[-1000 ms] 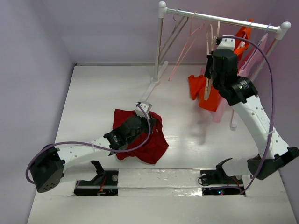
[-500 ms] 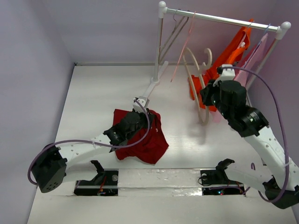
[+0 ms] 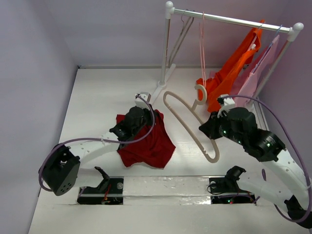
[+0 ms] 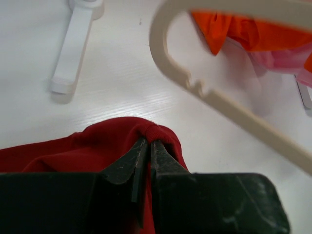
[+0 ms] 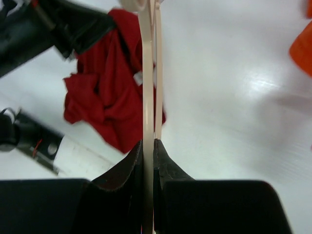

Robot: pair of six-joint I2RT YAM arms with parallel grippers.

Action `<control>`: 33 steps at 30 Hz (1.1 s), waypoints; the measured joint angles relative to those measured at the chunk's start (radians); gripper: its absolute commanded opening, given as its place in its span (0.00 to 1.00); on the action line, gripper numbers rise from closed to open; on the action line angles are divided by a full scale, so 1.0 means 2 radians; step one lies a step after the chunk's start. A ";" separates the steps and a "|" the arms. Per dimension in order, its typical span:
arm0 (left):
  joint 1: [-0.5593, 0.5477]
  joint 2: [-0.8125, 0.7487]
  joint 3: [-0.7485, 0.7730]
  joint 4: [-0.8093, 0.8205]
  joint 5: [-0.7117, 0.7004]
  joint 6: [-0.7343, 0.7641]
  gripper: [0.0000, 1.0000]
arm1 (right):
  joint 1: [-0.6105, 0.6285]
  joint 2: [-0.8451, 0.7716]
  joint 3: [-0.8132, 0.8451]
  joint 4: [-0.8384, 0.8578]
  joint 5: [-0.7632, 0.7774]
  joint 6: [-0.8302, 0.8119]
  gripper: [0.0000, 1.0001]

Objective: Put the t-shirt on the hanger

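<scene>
Red jersey, soft and limp: the t-shirt [image 3: 151, 146] lies crumpled on the surface [image 3: 97, 92], a fold of its edge pinched between the pressed-together left fingers [image 4: 129, 163]. The right fingers [image 5: 124, 170] clamp the cream hanger [image 5: 146, 73] edge-on, its looped arm reaching out ahead of them, just beyond the left fingers. The hanger looks stiff, light and probably slick. The shirt is best held by its neck opening so an arm can slide in.

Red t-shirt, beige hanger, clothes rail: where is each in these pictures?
red t-shirt [image 3: 151, 146], top view, middle of the crumpled cloth.
beige hanger [image 4: 243, 117], left wrist view, its thick arm past the notches.
clothes rail [image 3: 234, 20], top view, the horizontal bar.
</scene>
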 measured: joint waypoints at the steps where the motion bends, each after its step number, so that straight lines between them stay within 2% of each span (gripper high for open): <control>1: 0.004 0.003 0.005 0.000 0.001 0.000 0.00 | 0.002 -0.010 -0.001 -0.010 -0.009 0.003 0.00; 8: 0.026 0.032 0.037 0.002 0.002 0.000 0.00 | 0.004 -0.064 -0.001 -0.051 -0.069 0.009 0.00; 15: 0.028 0.055 0.069 0.000 0.003 0.001 0.00 | 0.004 -0.076 -0.001 -0.068 -0.110 0.006 0.00; 25: 0.028 0.053 0.073 -0.008 0.005 0.001 0.00 | 0.004 -0.075 -0.039 -0.052 -0.112 -0.015 0.00; 33: 0.028 0.041 0.070 -0.020 -0.002 0.002 0.00 | 0.004 -0.073 -0.037 -0.037 -0.108 -0.032 0.00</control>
